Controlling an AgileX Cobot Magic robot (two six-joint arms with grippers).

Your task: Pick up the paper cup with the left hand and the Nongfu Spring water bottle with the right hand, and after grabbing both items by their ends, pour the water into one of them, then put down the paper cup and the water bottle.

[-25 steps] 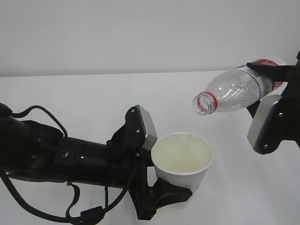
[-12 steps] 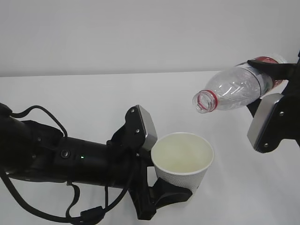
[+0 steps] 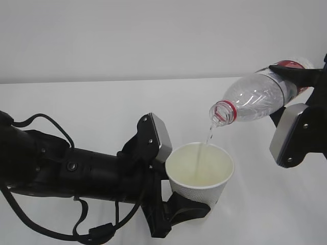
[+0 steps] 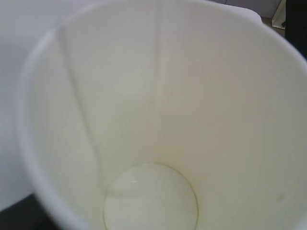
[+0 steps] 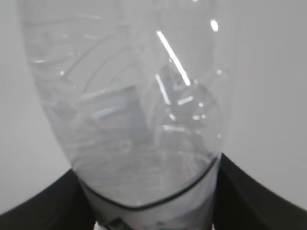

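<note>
While the Nongfu Spring water bottle [image 3: 258,98] lies tilted with its open mouth pointing down and to the left, a thin stream of the water [image 3: 208,137] falls from the mouth into the paper cup [image 3: 200,174]. The right hand [image 3: 301,81] has its jaws clamped on the labelled rear end of the bottle, high at the right side. The left hand [image 3: 179,204] has its jaws clamped on the lower part of the cup and holds it upright above the white table [image 3: 92,102]. In the left wrist view, a little water lies on the cup's bottom. The bottle's mouth is above the cup's rim and just apart from it.
</note>
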